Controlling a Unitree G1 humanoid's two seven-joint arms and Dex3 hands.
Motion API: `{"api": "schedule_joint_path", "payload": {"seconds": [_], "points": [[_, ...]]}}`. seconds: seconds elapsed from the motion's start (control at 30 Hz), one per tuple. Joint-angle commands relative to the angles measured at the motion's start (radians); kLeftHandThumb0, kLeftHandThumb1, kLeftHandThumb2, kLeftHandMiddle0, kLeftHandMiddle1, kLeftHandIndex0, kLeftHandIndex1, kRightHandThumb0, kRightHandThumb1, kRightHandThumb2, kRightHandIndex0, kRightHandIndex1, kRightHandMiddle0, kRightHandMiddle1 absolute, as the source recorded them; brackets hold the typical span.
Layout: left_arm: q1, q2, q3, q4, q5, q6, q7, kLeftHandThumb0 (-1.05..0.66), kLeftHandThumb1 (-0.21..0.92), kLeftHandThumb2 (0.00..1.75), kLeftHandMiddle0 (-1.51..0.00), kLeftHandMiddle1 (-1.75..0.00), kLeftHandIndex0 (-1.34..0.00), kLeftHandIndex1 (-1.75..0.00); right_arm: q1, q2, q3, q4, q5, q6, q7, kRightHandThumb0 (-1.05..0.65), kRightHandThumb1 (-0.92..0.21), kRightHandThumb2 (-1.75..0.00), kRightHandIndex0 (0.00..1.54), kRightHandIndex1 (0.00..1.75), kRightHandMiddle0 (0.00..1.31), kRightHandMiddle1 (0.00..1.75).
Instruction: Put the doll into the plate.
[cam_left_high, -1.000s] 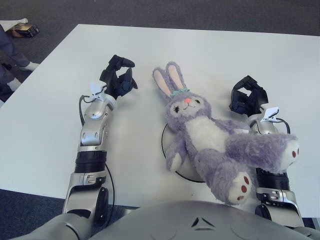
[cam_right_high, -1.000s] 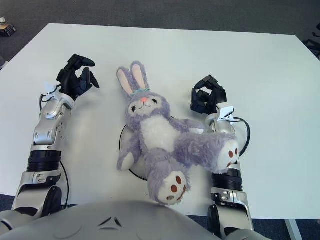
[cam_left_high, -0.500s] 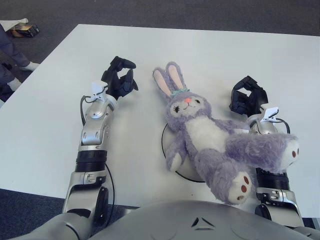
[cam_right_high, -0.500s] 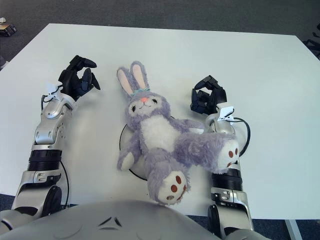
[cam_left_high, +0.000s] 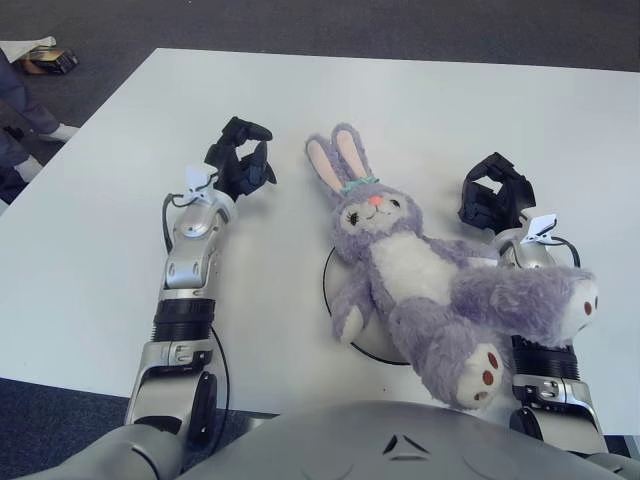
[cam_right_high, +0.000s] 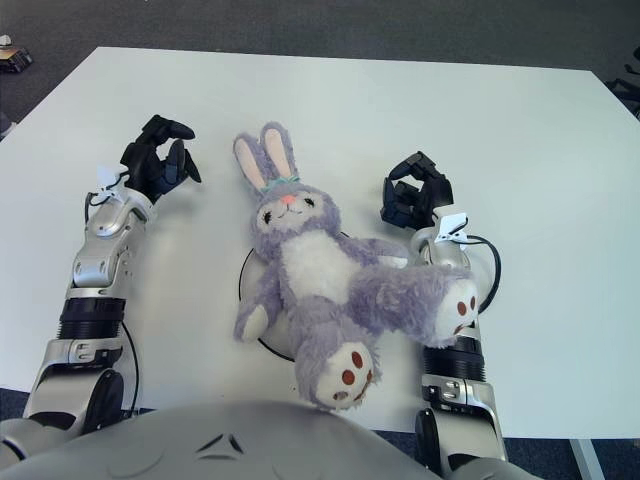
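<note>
A purple plush bunny doll (cam_left_high: 415, 275) with a white belly lies on its back over the white, dark-rimmed plate (cam_left_high: 334, 270), which it mostly hides. Its ears point away from me and one leg drapes across my right forearm. My left hand (cam_left_high: 240, 165) hovers over the table left of the doll's ears, fingers loosely curled around nothing. My right hand (cam_left_high: 493, 198) sits right of the doll's head, fingers curled, not grasping the doll.
The white table (cam_left_high: 420, 110) stretches far behind the doll. Dark carpet surrounds it. A person's foot and small items (cam_left_high: 40, 60) show on the floor at far left.
My left hand has crept slightly downward over the table. The doll and my right hand have stayed put.
</note>
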Motion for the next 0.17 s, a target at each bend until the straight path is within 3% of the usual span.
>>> {"api": "schedule_joint_path", "payload": {"seconds": [0.0,0.13], "points": [[-0.004,-0.002,-0.002,0.022,0.009,-0.03,-0.001,-0.37,0.77,0.74,-0.95,-1.75,-0.29,-1.75,-0.017,0.001,-0.012,0.009,0.011,-0.014,0.005,-0.46,-0.39,-1.23,1.05,1.75,0.56,1.75],[-0.003,-0.006,-0.004,0.031,0.012,-0.047,0.003,-0.38,0.73,0.79,-0.97,-1.75,-0.31,-1.75,-0.017,-0.002,-0.011,0.01,0.007,-0.014,0.007,-0.45,-0.39,-1.22,1.05,1.75,0.55,1.75]]}}
